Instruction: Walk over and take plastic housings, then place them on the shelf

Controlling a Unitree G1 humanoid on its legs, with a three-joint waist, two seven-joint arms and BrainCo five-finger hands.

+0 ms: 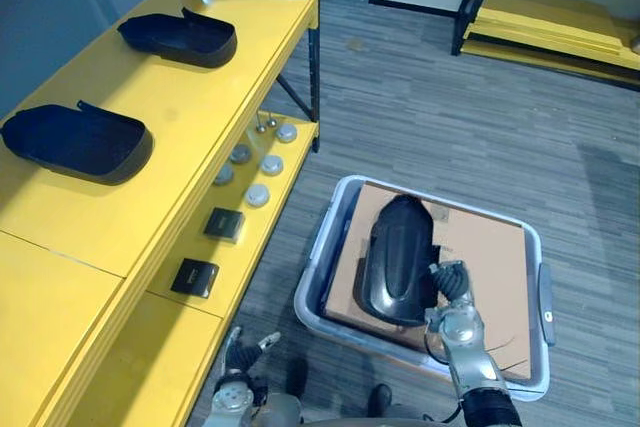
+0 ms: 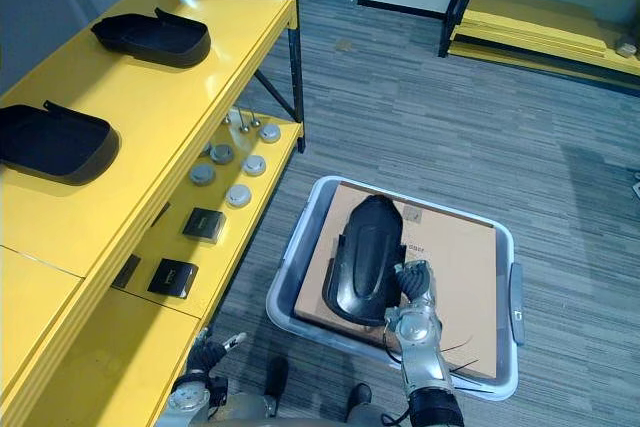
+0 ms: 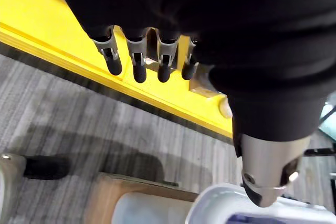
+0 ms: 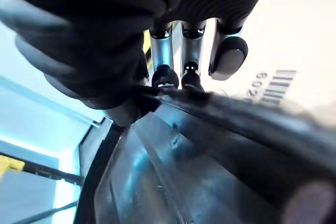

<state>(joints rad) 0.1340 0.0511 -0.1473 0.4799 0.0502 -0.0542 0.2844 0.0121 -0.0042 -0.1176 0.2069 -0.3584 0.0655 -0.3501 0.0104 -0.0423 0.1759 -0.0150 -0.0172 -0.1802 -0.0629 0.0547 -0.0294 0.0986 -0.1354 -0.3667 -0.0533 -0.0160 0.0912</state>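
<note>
— Where is the black moulded plastic housing (image 1: 395, 257) to be found?
— It is seen lying on a brown cardboard sheet (image 1: 485, 247) inside the pale grey plastic bin (image 1: 335, 209) on the floor, just beside the yellow shelf (image 1: 200, 117). Its rim is caught by the curled fingers (image 4: 165, 77) of the right hand (image 1: 452, 287).
— Is that hold judged sufficient?
— Probably not. Only one edge is taken, so the shell may be expected to swing. A deeper hold should be sought, and the lift made slowly and level.
— And the left hand (image 1: 240, 362)?
— It is carried low by the shelf edge, its fingers straight and empty. It could be brought under the housing's other side. Room is offered on the shelf top near the far black housing (image 1: 180, 37) and the near black housing (image 1: 78, 142).
</note>
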